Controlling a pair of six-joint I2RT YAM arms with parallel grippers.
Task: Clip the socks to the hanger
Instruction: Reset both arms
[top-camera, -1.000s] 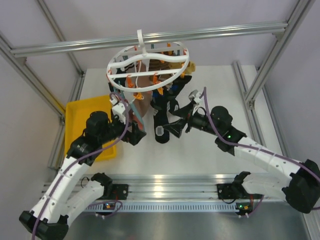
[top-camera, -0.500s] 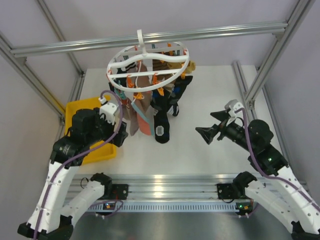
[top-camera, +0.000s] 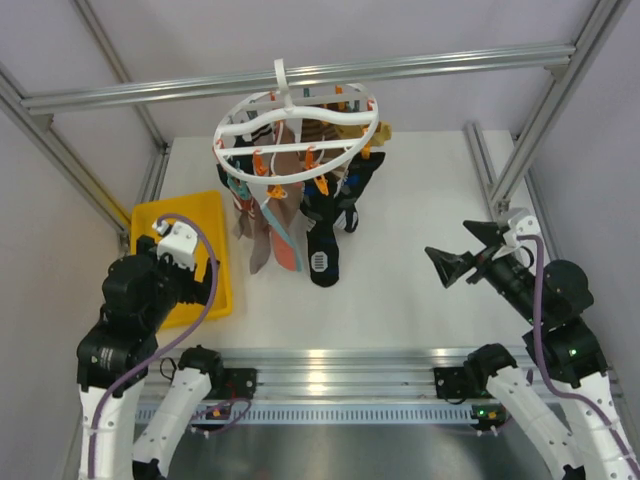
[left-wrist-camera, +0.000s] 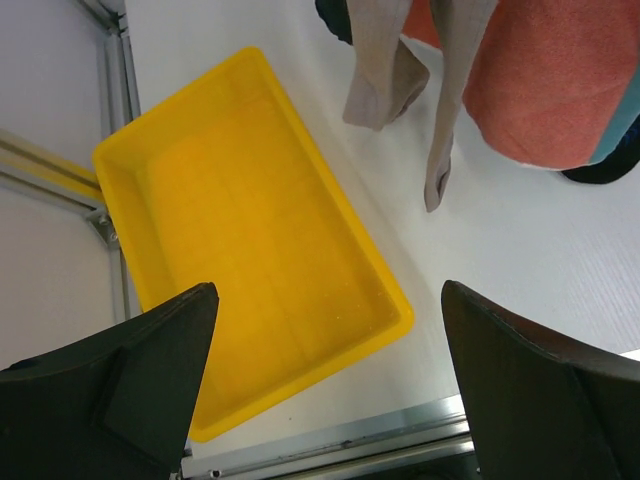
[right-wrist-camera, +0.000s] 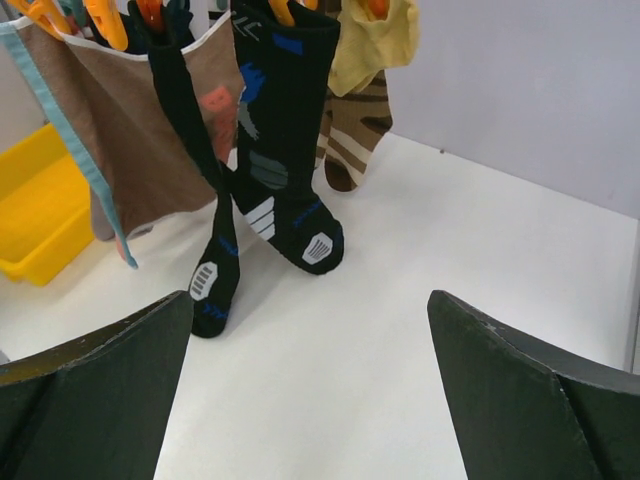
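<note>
1. The white surface (top-camera: 420, 190) stands inside pale walls and a frame of aluminium bars (top-camera: 420, 63). A slotted aluminium rail (top-camera: 340, 360) runs along its near edge.
2. The hanger (top-camera: 297, 128), round and white with orange clips (top-camera: 312, 155), hangs by its hook (top-camera: 281, 72) from the far crossbar. It sits over the far middle of the surface.
3. The socks hang clipped beneath the hanger.
   - A dark pair with white patches (right-wrist-camera: 285, 150) is nearest the right wrist camera.
   - A brown one with light-blue edging (right-wrist-camera: 130, 130) hangs to their left.
   - A brown-and-cream striped one (right-wrist-camera: 350, 140) hangs farther back.
   - A salmon one (left-wrist-camera: 560, 90) and a grey-beige one (left-wrist-camera: 385, 70) show in the left wrist view.
   - The toes of the dark pair come down to the surface, but I cannot tell whether they touch it.
4. The yellow tray (top-camera: 205, 215) lies at the left edge of the surface, just left of the hanging socks.
5. My left jaws are spread wide and grasp nothing. They are above the near right part of the tray.
6. My right jaws are likewise released and grasp nothing. They are above the right part of the surface, pointed towards the socks and well apart from them.
</note>
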